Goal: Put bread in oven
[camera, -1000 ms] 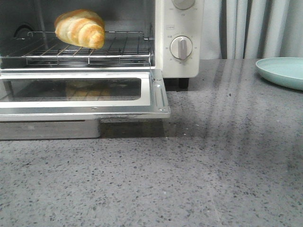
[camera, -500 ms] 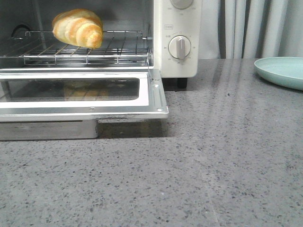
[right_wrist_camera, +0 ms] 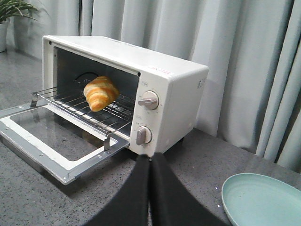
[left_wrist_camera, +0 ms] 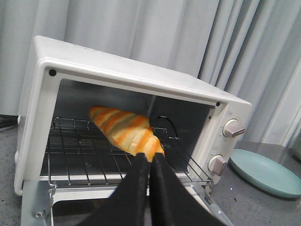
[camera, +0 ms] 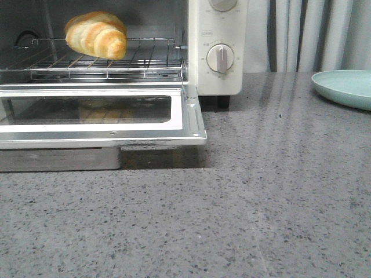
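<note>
Looking forward over the speckled grey stone table (camera: 261, 202), one golden-brown croissant-shaped bread roll with cream stripes (camera: 97, 35) lies on the metal wire rack (camera: 116, 63) inside the single cream-white toaster oven (camera: 217, 46). Its glass-windowed door (camera: 98, 116) hangs fully open and flat over the table. Two round dials show on the oven's front panel, the lower one (camera: 220, 58) whole, the upper cut off by the frame edge. One pale green plate (camera: 345, 87) sits well apart at the far right, in front of grey curtains (camera: 313, 35). Neither arm shows in this view.

From the left wrist, the same roll (left_wrist_camera: 124, 131) lies on the rack (left_wrist_camera: 84, 155) inside the oven (left_wrist_camera: 141, 80). The left gripper's (left_wrist_camera: 150, 157) two black fingers are pressed together with no gap between them, nothing clamped, their tips overlapping the near end of the roll in the picture; I cannot tell whether they touch it. The plate (left_wrist_camera: 263, 172) lies beside the oven.

From the right wrist, the whole oven (right_wrist_camera: 164, 80), roll (right_wrist_camera: 100, 93), open door (right_wrist_camera: 51, 141) and both dials appear, with the plate (right_wrist_camera: 261, 197) near the fingers. The right gripper (right_wrist_camera: 150, 157) is likewise closed tight, empty, held above the table (right_wrist_camera: 197, 160). One potted plant (right_wrist_camera: 11, 9) stands far back.
</note>
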Controlling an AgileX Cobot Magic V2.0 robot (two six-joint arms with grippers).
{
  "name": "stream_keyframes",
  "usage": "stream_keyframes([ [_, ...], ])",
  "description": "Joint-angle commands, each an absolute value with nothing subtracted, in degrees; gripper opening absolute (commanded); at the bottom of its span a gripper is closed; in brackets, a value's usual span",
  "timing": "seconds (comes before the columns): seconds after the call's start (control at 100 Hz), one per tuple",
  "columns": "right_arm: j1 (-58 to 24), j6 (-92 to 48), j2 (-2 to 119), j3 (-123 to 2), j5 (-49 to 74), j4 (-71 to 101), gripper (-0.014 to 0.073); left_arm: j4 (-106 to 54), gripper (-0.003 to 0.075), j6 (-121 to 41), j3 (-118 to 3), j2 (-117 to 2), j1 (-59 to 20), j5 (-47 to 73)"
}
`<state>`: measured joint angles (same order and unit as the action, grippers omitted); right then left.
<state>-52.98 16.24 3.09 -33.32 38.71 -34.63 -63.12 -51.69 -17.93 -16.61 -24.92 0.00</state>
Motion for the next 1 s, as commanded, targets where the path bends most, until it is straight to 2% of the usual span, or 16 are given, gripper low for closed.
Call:
stream_keyframes([
  [0.0, -52.60, 16.34, 3.91, -34.50, 35.30, -36.39, -0.0069, -64.47, -0.0021, -51.11, -19.41, -17.00, -24.93, -1.72],
  [0.54, -52.60, 16.34, 3.91, -34.50, 35.30, -36.39, -0.0069, -63.86, -0.0021, -51.23, -18.23, -17.00, -24.56, -1.71],
  [0.7, -52.60, 16.34, 3.91, -34.50, 35.30, -36.39, -0.0069, -40.11, -0.0021, -50.35, -16.02, -14.34, -20.89, -2.67],
  [0.83, -52.60, 16.34, 3.91, -34.50, 35.30, -36.39, -0.0069, -15.79, -0.0021, -28.73, -11.50, -11.88, -16.06, -3.46],
  [0.99, -52.60, 16.34, 3.91, -34.50, 35.30, -36.39, -0.0069, -9.47, -0.0021, -14.78, -5.15, -8.56, -10.58, -3.35],
])
